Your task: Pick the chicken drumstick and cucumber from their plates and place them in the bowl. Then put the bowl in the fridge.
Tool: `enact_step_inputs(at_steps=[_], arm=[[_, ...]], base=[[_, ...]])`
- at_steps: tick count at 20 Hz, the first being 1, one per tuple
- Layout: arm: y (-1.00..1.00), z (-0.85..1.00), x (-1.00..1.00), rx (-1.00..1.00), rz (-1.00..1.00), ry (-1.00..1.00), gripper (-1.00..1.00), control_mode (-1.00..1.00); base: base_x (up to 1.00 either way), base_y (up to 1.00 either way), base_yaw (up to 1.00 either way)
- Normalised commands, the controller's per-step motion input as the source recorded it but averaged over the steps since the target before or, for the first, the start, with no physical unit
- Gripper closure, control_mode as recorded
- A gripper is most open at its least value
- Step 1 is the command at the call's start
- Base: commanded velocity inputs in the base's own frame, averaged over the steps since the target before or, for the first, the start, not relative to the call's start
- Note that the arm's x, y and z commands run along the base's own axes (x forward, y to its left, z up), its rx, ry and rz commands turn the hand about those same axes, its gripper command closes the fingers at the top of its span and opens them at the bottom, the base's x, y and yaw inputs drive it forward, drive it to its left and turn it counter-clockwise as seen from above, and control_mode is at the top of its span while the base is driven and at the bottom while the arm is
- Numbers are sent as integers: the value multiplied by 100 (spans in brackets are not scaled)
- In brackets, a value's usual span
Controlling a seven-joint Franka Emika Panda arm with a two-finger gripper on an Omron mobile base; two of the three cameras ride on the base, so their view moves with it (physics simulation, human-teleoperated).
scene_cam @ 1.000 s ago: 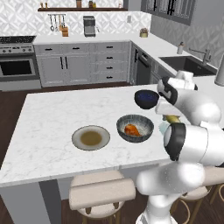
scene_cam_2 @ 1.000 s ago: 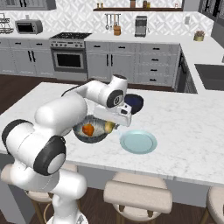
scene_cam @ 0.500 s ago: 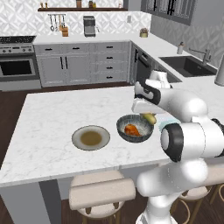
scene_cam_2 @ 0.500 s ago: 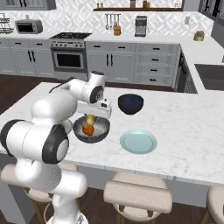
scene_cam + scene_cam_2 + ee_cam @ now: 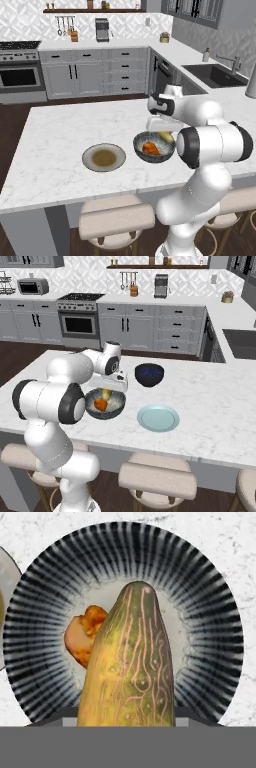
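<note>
Left of the pincer (image 5: pixel 161 134) sits an empty beige plate (image 5: pixel 103 157). Directly below it, the bowl (image 5: pixel 125 624) holds the drumstick (image 5: pixel 85 635). The pincer is clamped on the cucumber (image 5: pixel 129 662), gripped at one end and hanging over the bowl; it looks stiff, light and smooth-skinned, likely slippery. Right of it lies the blue plate (image 5: pixel 158 418) on the table (image 5: pixel 210 406).

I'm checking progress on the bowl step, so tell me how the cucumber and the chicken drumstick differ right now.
The cucumber is a long yellowish-green cylinder; the chicken drumstick is a smaller-looking orange-brown lump. The cucumber is held in the gripper, hanging above the grey bowl; the drumstick already lies on the bowl's pale floor, free of the gripper. In the hand view the cucumber hides part of the drumstick. Both are off their plates and over the same bowl.
</note>
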Motion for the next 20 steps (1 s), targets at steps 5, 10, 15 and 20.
enact_step_inputs(at_steps=[5, 10, 15, 20], arm=[[-2, -40, -3, 0, 5, 0, 100, -100], [-4, -23, 0, 0, 1, 0, 100, -100], [0, -27, 13, 0, 0, 0, 100, -100], [0, -29, 28, 0, 0, 1, 100, -100]], base=[[0, 0, 0], [0, 0, 0], [0, 0, 0], [0, 0, 0]])
